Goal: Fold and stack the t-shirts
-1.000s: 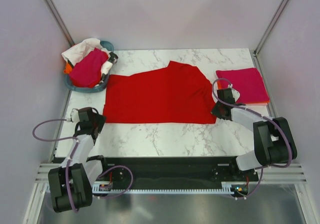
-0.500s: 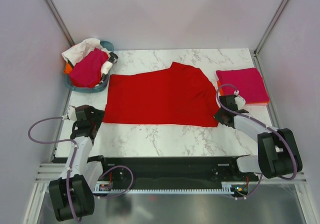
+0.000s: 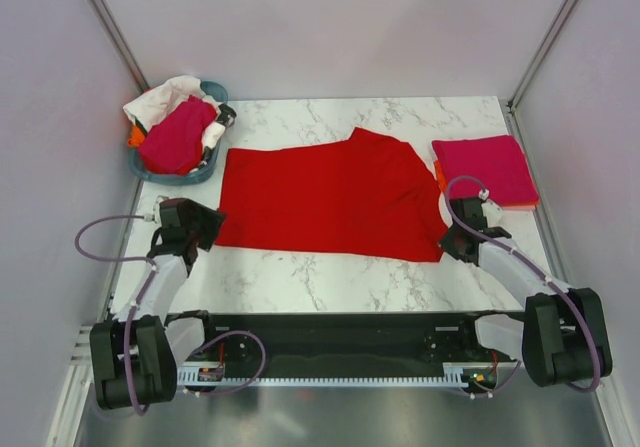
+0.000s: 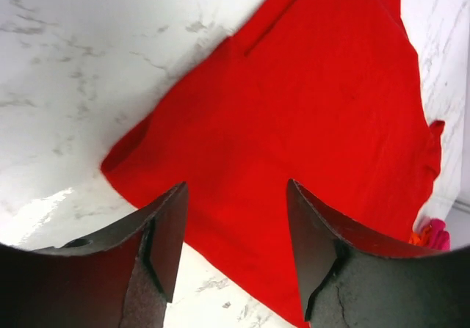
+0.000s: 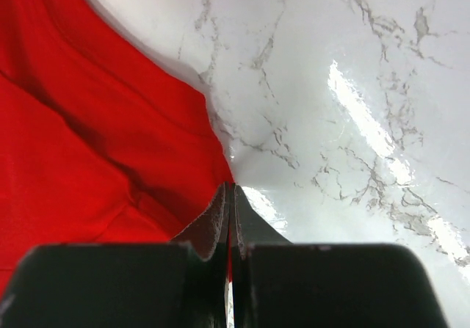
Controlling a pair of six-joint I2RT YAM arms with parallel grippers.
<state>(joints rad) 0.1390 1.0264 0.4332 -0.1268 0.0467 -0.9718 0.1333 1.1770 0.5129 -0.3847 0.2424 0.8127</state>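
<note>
Across the middle of the marble table (image 3: pixel 330 277) lies the red t-shirt (image 3: pixel 330 197), spread nearly flat with its long side running left to right and one sleeve poking toward the far edge. At its near right corner the right gripper (image 5: pixel 231 187) is clenched: the wrist view shows the fingers pressed together with the hem running straight into them and a sliver of red caught between, so I judge it is pinching that corner. The left gripper (image 4: pixel 236 183) is released, jaws standing apart, just beside the near left corner of the cloth and pointed at it without touching.

To the right, a folded magenta t-shirt (image 3: pixel 485 167) rests on an orange one, touching the red shirt's right edge or very near it. At the far left the teal tub (image 3: pixel 190 178) holds more crumpled shirts, magenta and white.

This cloth is light, limp and thin (it will sag and crease wherever it is not held), so it should drag easily on the smooth marble but will not keep a shape. The hem corners look like the best hold: a pinch on the doubled edge at the near left corner would match the right side's grip and allow a straight fold.
</note>
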